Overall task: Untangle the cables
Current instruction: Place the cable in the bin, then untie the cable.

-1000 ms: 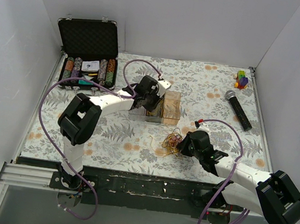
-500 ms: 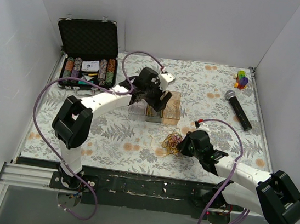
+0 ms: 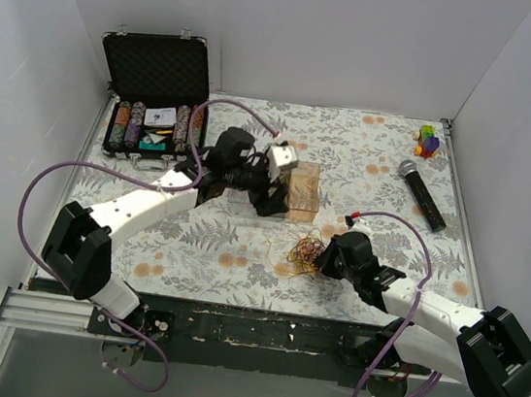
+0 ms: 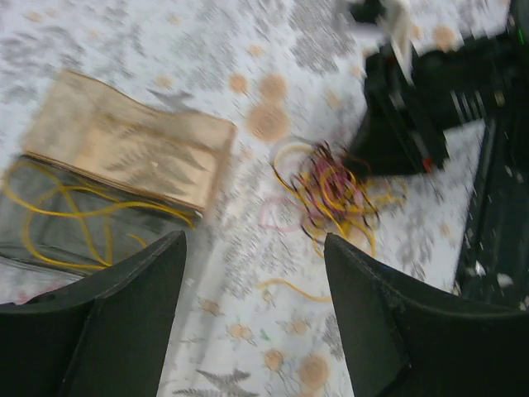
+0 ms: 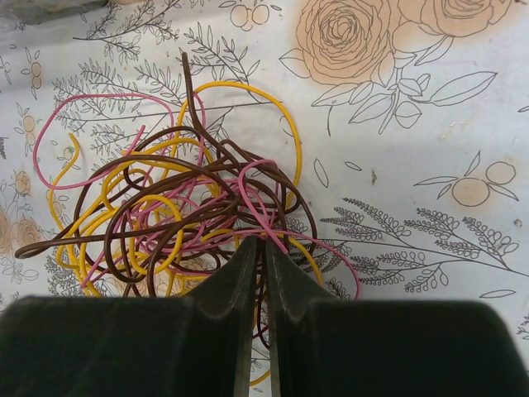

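Pinching cables on floral cloth, right hand; left hand open, empty; white walls.

One each: cable bundle, box, microphone, case.

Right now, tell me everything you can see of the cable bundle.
The cable bundle is a loose knot of very thin wires, seemingly plastic-coated: yellow, pink and dark brown loops interwoven. It lies flat on the floral tablecloth, near the clear box. The right gripper pinches a few strands at its edge; nothing else touches it.
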Action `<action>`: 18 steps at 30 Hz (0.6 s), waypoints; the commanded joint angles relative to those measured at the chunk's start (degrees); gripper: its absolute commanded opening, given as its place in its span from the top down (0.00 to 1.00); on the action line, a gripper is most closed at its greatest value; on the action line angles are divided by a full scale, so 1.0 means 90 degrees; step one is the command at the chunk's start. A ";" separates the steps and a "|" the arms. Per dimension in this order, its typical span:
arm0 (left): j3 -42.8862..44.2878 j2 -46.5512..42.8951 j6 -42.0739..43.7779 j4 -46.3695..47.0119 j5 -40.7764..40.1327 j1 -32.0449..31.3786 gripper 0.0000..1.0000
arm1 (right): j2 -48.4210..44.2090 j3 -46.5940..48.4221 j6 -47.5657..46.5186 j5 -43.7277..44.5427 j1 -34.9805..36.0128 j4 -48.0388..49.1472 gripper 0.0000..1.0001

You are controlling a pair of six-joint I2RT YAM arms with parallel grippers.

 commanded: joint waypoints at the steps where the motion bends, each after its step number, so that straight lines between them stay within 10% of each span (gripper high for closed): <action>1: -0.1215 -0.0506 0.1218 0.0383 0.1171 -0.0303 0.36 | -0.0025 -0.0237 -0.0151 0.0028 0.0025 -0.0811 0.85; 18: -0.1832 0.0391 0.3122 0.1370 0.0761 -0.1134 0.53 | -0.0250 -0.0443 -0.0210 -0.0021 0.0025 -0.0762 0.85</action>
